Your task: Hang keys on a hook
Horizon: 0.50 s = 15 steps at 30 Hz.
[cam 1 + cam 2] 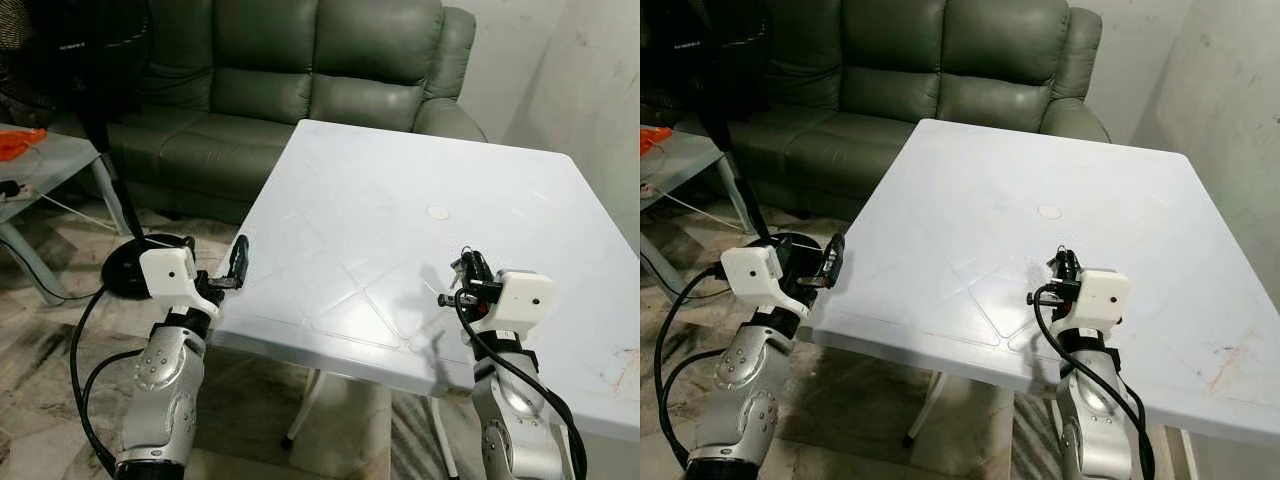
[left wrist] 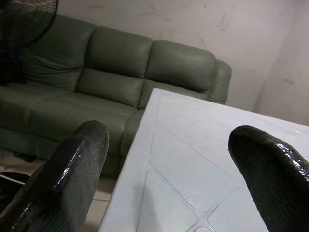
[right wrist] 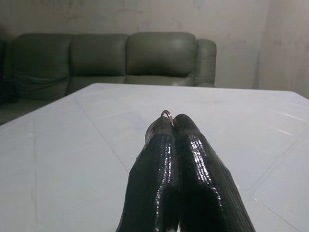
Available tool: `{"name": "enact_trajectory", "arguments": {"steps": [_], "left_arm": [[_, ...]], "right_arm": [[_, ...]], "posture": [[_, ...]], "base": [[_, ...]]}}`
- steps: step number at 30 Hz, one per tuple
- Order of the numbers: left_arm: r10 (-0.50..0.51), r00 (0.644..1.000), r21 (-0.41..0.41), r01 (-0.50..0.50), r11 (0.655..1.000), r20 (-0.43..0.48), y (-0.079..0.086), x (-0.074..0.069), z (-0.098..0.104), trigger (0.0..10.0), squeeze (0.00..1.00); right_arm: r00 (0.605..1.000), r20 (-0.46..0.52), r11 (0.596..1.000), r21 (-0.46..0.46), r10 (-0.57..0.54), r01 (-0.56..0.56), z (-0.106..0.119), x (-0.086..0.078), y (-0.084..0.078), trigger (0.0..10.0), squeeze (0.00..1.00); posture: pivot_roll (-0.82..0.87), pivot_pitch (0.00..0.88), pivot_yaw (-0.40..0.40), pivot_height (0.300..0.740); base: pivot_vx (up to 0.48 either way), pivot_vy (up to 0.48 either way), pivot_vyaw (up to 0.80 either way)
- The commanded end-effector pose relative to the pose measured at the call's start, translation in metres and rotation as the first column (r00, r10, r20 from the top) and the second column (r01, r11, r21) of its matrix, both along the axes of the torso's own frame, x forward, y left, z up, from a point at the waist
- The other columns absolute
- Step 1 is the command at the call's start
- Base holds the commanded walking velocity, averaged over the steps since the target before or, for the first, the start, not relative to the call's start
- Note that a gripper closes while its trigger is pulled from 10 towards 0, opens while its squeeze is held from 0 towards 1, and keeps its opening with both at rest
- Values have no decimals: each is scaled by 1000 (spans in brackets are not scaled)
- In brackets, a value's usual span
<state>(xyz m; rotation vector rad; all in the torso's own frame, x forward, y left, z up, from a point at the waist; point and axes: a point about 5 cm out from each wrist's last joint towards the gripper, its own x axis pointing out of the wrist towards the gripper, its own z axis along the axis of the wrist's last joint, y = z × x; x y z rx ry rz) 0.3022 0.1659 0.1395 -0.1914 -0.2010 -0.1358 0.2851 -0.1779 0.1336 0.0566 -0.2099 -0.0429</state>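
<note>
My right gripper (image 1: 471, 266) hovers well above the near right part of the white table (image 1: 380, 200), shut on a bunch of keys (image 1: 458, 268). In the right wrist view the pressed-together fingertips (image 3: 159, 145) pinch a metal key ring (image 3: 166, 114) that peeks out above them. My left gripper (image 1: 238, 262) is held at the table's near left edge, over the floor. Its two black fingers (image 2: 67, 169) stand wide apart with nothing between them, pointing across the table toward the sofa.
A green leather sofa (image 1: 300, 80) stands behind the table. At the left are a black fan base (image 1: 130, 265) with its pole, cables on the floor, and a low side table (image 1: 45, 165) with an orange item. A wall (image 1: 590, 90) runs along the right.
</note>
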Motion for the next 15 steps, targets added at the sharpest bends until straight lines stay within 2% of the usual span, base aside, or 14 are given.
{"name": "enact_trajectory", "arguments": {"steps": [1,3,7,10,15], "left_arm": [[-14,1000,10,14,1000,24,0,2,8,10000,0],[-15,1000,10,15,1000,25,1,5,10,10000,0],[-16,999,40,14,999,30,2,6,11,10000,0],[-14,1000,31,13,999,26,3,7,10,10000,0],[-26,999,19,25,1000,38,-3,8,13,10000,0]], "right_arm": [[1000,15,1000,-6,-7,7,8,3,-1,10000,0],[1000,16,1000,-9,-5,5,10,4,-1,10000,0],[1000,7,1000,-15,10,-10,11,7,3,10000,0],[1000,-1,1000,-16,16,-16,10,8,4,10000,0],[998,-13,998,-16,54,-54,8,10,16,10000,0]], "posture": [[11,0,-39,740],[11,0,-39,740],[12,0,-33,740],[12,0,-33,740],[26,0,-37,740]], "base": [[0,0,0],[0,0,0],[0,0,-772],[0,0,-775],[0,0,-775]]}}
